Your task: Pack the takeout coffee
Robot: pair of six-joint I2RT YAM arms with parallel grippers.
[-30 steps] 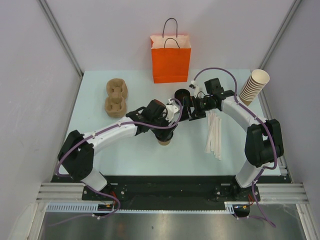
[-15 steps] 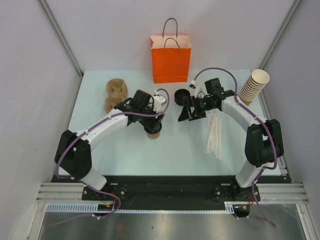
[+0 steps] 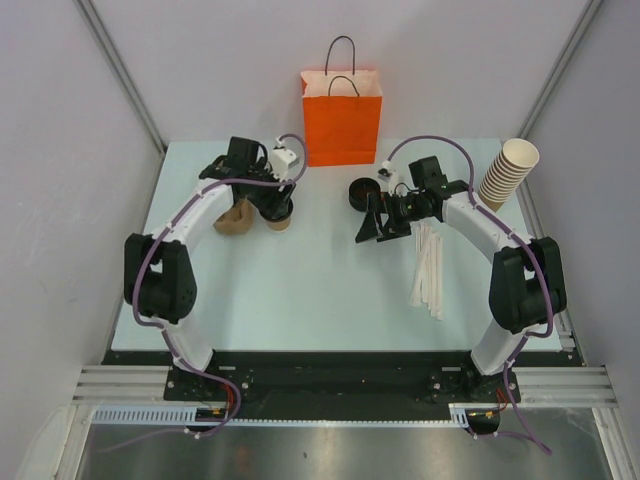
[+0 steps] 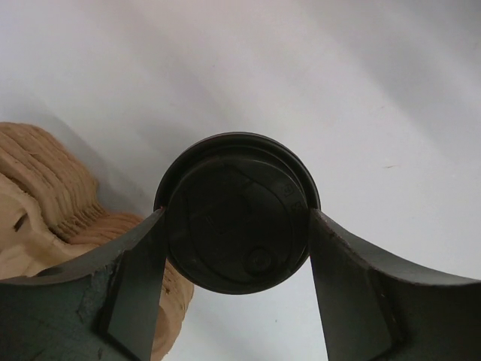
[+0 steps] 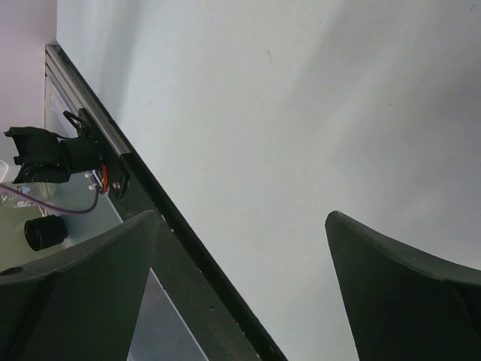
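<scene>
The left end effector [image 4: 237, 222] is clamped on the takeout coffee [image 4: 237, 213], gripping its black lid from both sides. In the top view the cup is upper left of centre, just beside the stack of pulp carriers [image 3: 233, 218] and lower left of the orange bag [image 3: 342, 118]. The right end effector [image 5: 240, 256] is spread wide, holding nothing, above the bare surface [image 5: 301, 113].

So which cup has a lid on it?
The small brown cup gripped in the left hand; the cups in the tall stack at far right are lidless.
</scene>
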